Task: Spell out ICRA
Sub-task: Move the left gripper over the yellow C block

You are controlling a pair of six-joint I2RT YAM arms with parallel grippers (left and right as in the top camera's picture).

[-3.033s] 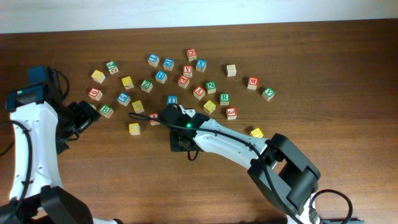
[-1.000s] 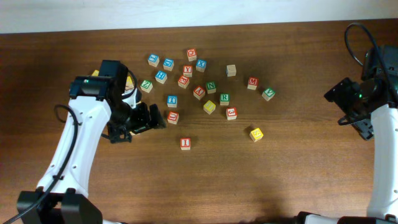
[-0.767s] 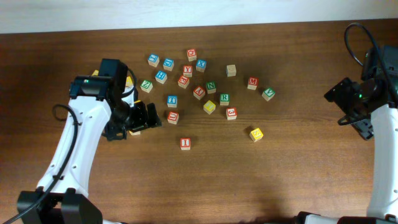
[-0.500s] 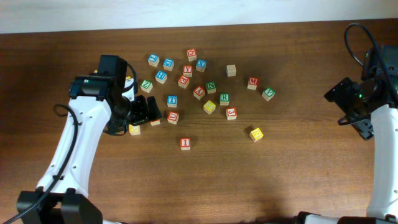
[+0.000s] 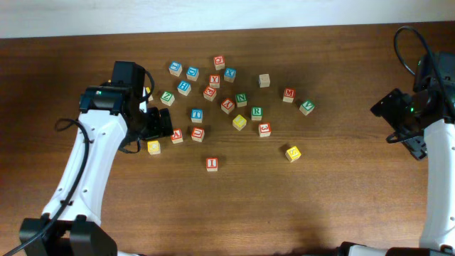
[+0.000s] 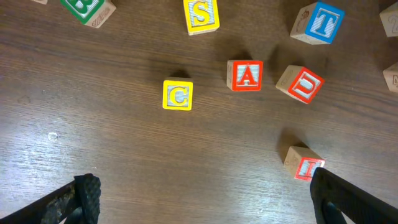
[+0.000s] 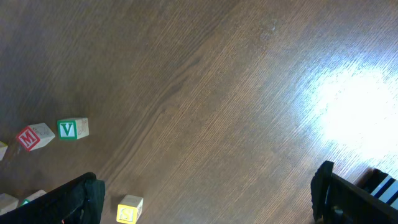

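**Left arm.** The left gripper [image 6: 202, 185] is standing fully spread, gripping and touching nothing. Its dark fingers [image 6: 84, 196] are showing only at the lower corners of the wrist view. The left arm [image 5: 85, 178] is reaching up from the near edge of the table [image 5: 320, 206] and bending rightward at the wrist. It is holding the gripper above the left fringe of the scattered cubes.

On the wrist view's clock face, read from the gap between the fingers:
- The yellow C cube [image 6: 177, 94] is lying at 12 o'clock.
- The red A cube [image 6: 244, 74] is lying at 1 o'clock, just beside the U cube [image 6: 300, 84].
- The red I cube [image 6: 305, 163] is lying at 3 o'clock, apart from the others.

In the overhead view the green R cube [image 5: 257, 112] is lying at this gripper's 3 o'clock, inside the cluster.

**Right arm.** The right gripper [image 7: 208, 177] is likewise gaping wide and empty. The right arm [image 5: 437, 178] is rising along the table's right side. In the overhead view all four task cubes are lying well apart from this gripper, at roughly its 9 o'clock. Its wrist view is catching the M cube [image 7: 28, 137] and the V cube [image 7: 73, 128] at the left edge.
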